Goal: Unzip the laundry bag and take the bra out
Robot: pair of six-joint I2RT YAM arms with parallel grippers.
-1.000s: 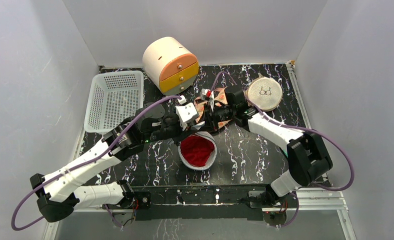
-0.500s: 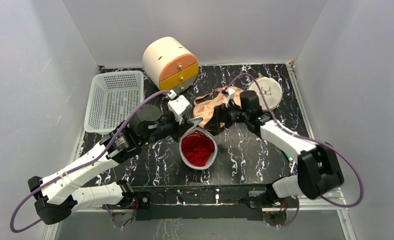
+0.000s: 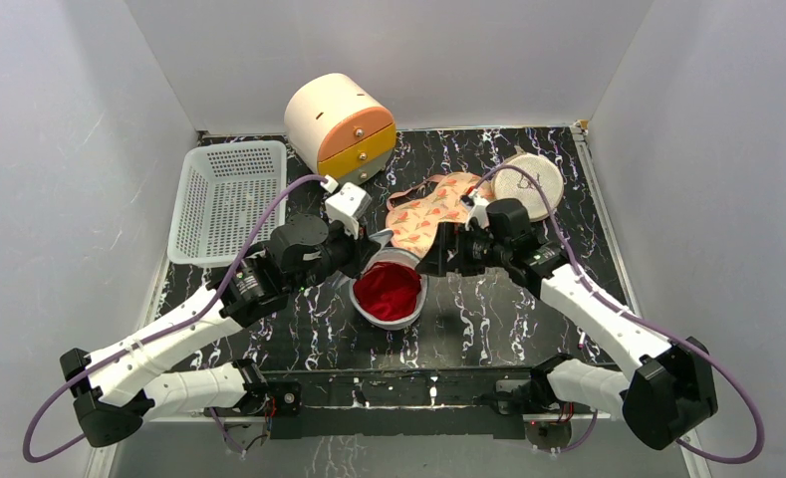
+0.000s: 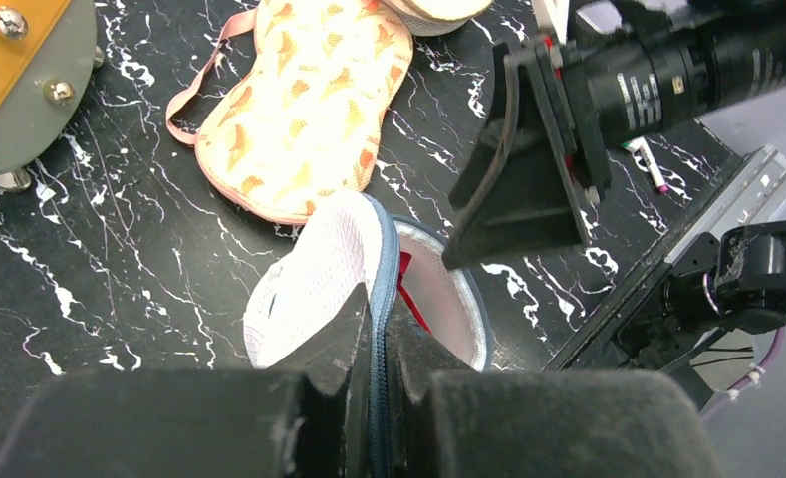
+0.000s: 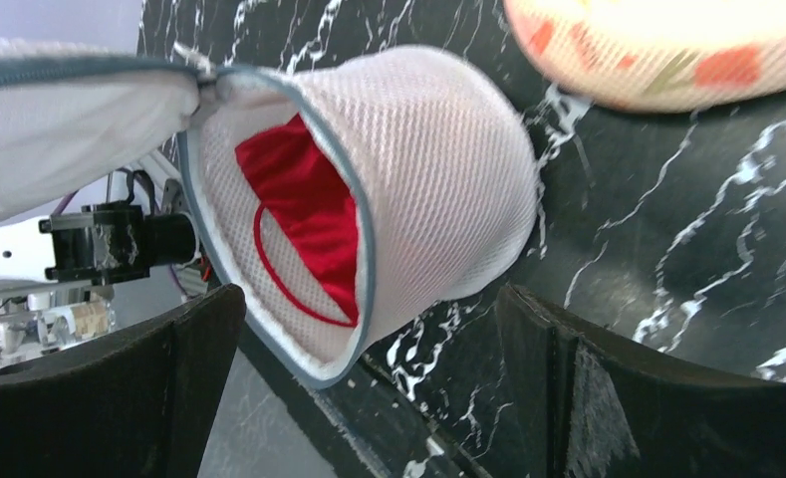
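Left pincer (image 4: 374, 334) pinches the open lid of the laundry bag (image 4: 314, 264); right pincer (image 3: 436, 259) gapes wide beside it, holding nothing.

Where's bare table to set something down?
Free: near strip of the table between the laundry bag and the right arm; also the back strip between the drawer unit and the round pouch. Crowded: the centre, where the left gripper pinches the bag, the right gripper hangs open and the patterned cloth item lies.
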